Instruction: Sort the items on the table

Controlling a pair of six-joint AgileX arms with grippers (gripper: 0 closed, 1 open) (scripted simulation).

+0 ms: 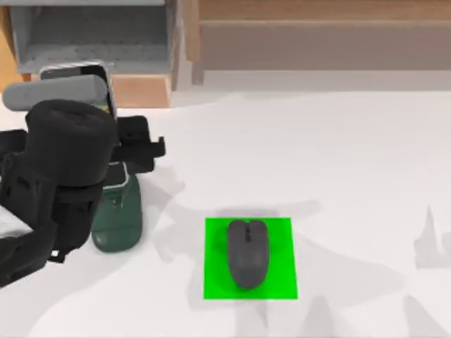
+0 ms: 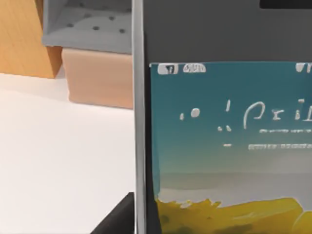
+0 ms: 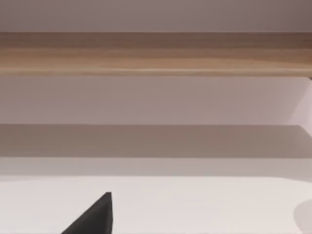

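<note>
Top view: dark grey oval computer mouse (image 1: 247, 253) lies flat on the bright green flat square (image 1: 250, 258), centre-front of the broad white tabletop (image 1: 338, 162). That item looks placed. Left gripper (image 1: 137, 146) is at the table's left side, over the dark green phone stand (image 1: 118, 215). The silver-edged black smartphone (image 1: 84, 79) is held upright just behind the arm, near the grey shelf unit (image 1: 99, 35). Left wrist view: phone screen (image 2: 229, 146) very close to the camera, silver edge vertical. The fingers grip the phone. Phone seating on the stand judged unfinished or unconfirmed. Right arm is parked; its wrist view faces the wooden shelf (image 3: 156, 51).
</note>
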